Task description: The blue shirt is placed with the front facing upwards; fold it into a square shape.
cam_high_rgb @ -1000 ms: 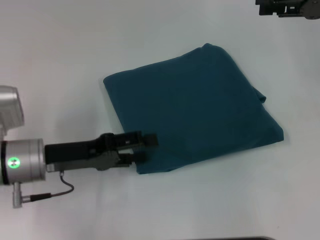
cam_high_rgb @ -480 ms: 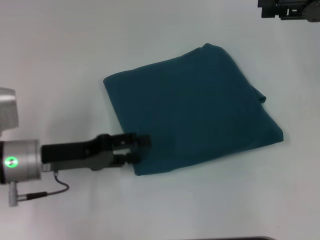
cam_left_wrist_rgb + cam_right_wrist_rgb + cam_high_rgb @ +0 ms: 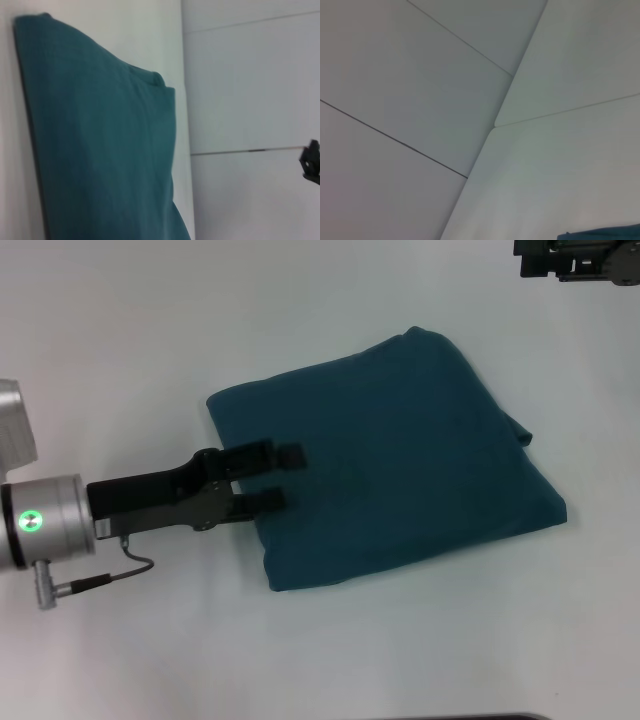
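While hovering over blue shirt (image 3: 390, 455) at its 9 o'clock edge, left gripper (image 3: 281, 478) spread apart, empty. Shirt folded square, table (image 3: 150, 340) centre. Right gripper (image 3: 575, 258) parked at 1 o'clock, fingers unreadable.

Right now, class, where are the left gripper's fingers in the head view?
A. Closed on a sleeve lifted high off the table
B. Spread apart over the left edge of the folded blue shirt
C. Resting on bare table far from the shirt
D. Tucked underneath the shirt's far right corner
B. The left gripper has its fingers spread apart above the left edge of the blue shirt, which lies flat in a roughly square fold.
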